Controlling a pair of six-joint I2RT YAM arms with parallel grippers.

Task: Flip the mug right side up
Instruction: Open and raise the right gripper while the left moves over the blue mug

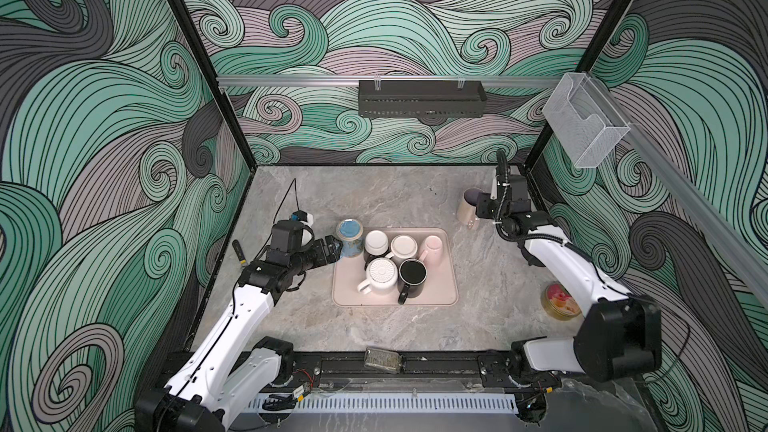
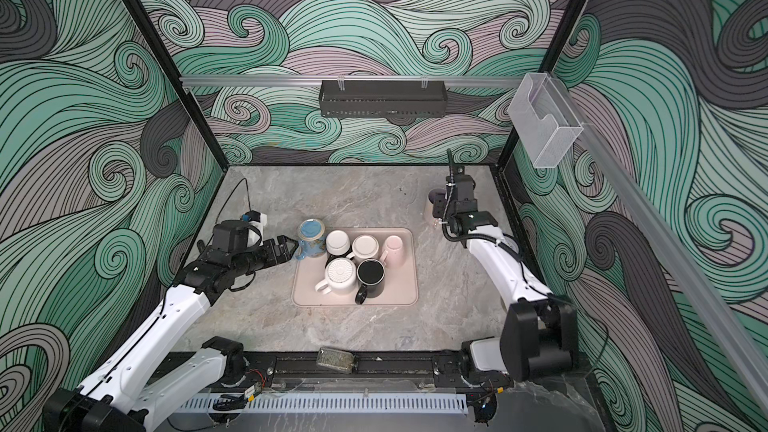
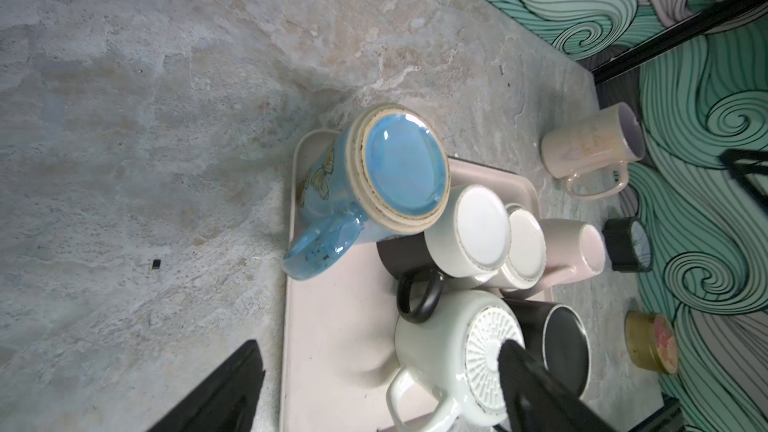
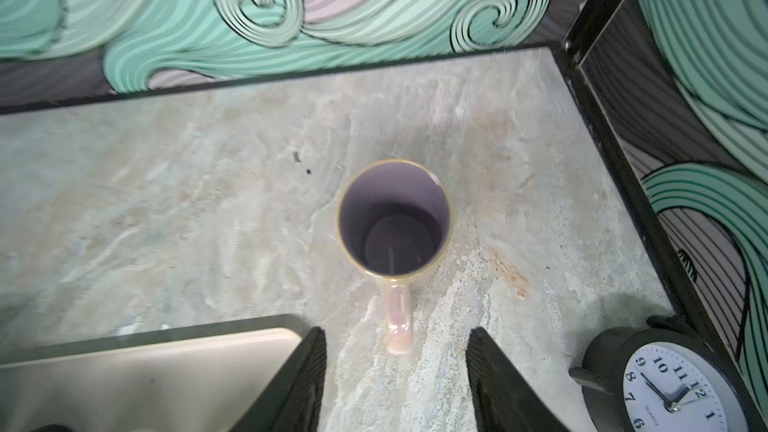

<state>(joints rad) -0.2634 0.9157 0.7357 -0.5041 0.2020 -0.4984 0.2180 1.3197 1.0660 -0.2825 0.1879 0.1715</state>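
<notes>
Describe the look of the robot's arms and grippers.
The left arm and right arm have white shells, black joints and thin black cables; the right arm carries a ribbed black hose. The left gripper and right gripper are black, with wedge-shaped ribbed fingers.

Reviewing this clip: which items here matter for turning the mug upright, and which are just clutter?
Job:
- blue mug, upside down at the corner of the tray
- other upside-down mugs
- left gripper, open beside the blue mug
- cream mug, already upright
- right gripper, open, not gripping

Clutter:
- clock
- candle tin
- wall basket
- clear holder
- black-and-yellow handled tool
</notes>
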